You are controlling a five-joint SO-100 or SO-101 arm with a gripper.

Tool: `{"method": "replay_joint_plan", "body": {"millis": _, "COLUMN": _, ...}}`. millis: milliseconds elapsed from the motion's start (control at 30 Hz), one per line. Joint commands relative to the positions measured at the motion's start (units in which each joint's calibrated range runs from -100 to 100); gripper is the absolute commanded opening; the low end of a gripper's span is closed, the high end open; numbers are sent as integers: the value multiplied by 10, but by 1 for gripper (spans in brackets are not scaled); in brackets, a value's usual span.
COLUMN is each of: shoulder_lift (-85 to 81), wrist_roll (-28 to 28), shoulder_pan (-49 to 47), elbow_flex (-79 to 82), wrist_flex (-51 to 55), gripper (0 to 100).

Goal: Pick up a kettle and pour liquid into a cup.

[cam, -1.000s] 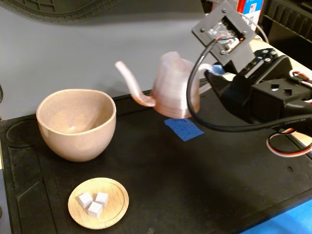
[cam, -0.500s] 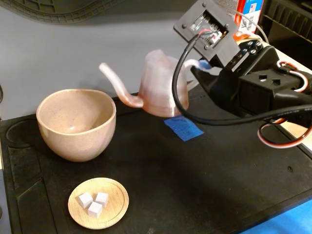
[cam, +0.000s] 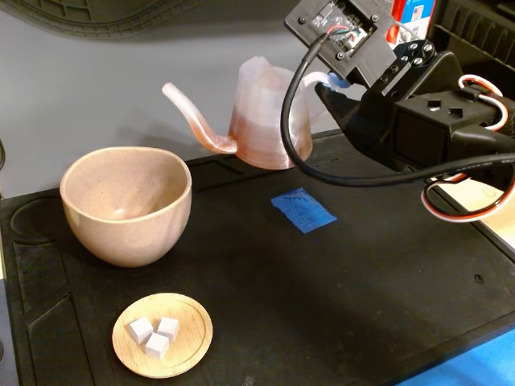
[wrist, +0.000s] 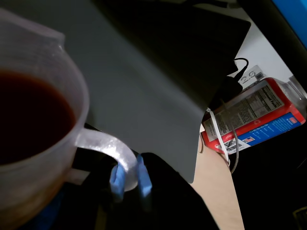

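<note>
The translucent pinkish kettle [cam: 264, 121] hangs in the air above the black mat, its thin curved spout [cam: 193, 117] pointing left toward the cup. My gripper [cam: 331, 84] is shut on the kettle's white loop handle [wrist: 112, 151] with blue-padded fingers [wrist: 143, 176]. In the wrist view the kettle [wrist: 33, 120] holds dark reddish liquid [wrist: 29, 120]. The speckled pinkish-beige cup [cam: 127, 204] stands on the mat at the left, below and left of the spout tip, and looks empty.
A small wooden dish [cam: 162, 334] with three white cubes lies in front of the cup. A patch of blue tape [cam: 302, 210] marks the mat [cam: 338, 289] under where the kettle was. A red-labelled bottle [wrist: 256, 115] lies behind the arm.
My gripper has lifted the kettle off the blue tape and carried it up and to the left, toward the cup. The cup and dish have stayed put.
</note>
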Motion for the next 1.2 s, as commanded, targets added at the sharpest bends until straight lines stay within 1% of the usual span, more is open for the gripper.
{"method": "replay_joint_plan", "body": {"millis": 0, "shoulder_lift": -34, "wrist_roll": 21, "shoulder_pan": -3, "elbow_flex": -60, "wrist_flex": -2, "gripper": 1}}
{"method": "replay_joint_plan", "body": {"millis": 33, "shoulder_lift": -33, "wrist_roll": 30, "shoulder_pan": -4, "elbow_flex": -71, "wrist_flex": 15, "gripper": 1}}
{"method": "replay_joint_plan", "body": {"millis": 67, "shoulder_lift": -39, "wrist_roll": 48, "shoulder_pan": -5, "elbow_flex": -109, "wrist_flex": 89, "gripper": 1}}
{"method": "replay_joint_plan", "body": {"millis": 100, "shoulder_lift": -39, "wrist_roll": 55, "shoulder_pan": -5, "elbow_flex": -122, "wrist_flex": 101, "gripper": 1}}
{"method": "replay_joint_plan", "body": {"millis": 300, "shoulder_lift": -39, "wrist_roll": 57, "shoulder_pan": -13, "elbow_flex": -129, "wrist_flex": 101, "gripper": 1}}
{"method": "replay_joint_plan", "body": {"millis": 500, "shoulder_lift": -39, "wrist_roll": 100, "shoulder_pan": -21, "elbow_flex": -131, "wrist_flex": 102, "gripper": 1}}
{"method": "replay_joint_plan", "body": {"millis": 633, "shoulder_lift": -33, "wrist_roll": 104, "shoulder_pan": -34, "elbow_flex": -148, "wrist_flex": 102, "gripper": 1}}
{"method": "replay_joint_plan", "body": {"millis": 733, "shoulder_lift": -36, "wrist_roll": 139, "shoulder_pan": -33, "elbow_flex": -156, "wrist_flex": 103, "gripper": 1}}
{"method": "replay_joint_plan", "body": {"millis": 833, "shoulder_lift": -37, "wrist_roll": 140, "shoulder_pan": -33, "elbow_flex": -157, "wrist_flex": 103, "gripper": 1}}
{"method": "replay_joint_plan", "body": {"millis": 867, "shoulder_lift": -36, "wrist_roll": 148, "shoulder_pan": -33, "elbow_flex": -162, "wrist_flex": 102, "gripper": 1}}
{"method": "replay_joint_plan", "body": {"millis": 933, "shoulder_lift": -32, "wrist_roll": 175, "shoulder_pan": -33, "elbow_flex": -178, "wrist_flex": 102, "gripper": 1}}
{"method": "replay_joint_plan", "body": {"millis": 1100, "shoulder_lift": -32, "wrist_roll": 180, "shoulder_pan": -29, "elbow_flex": -181, "wrist_flex": 102, "gripper": 1}}
{"method": "replay_joint_plan", "body": {"millis": 1167, "shoulder_lift": -32, "wrist_roll": 209, "shoulder_pan": -28, "elbow_flex": -181, "wrist_flex": 102, "gripper": 1}}
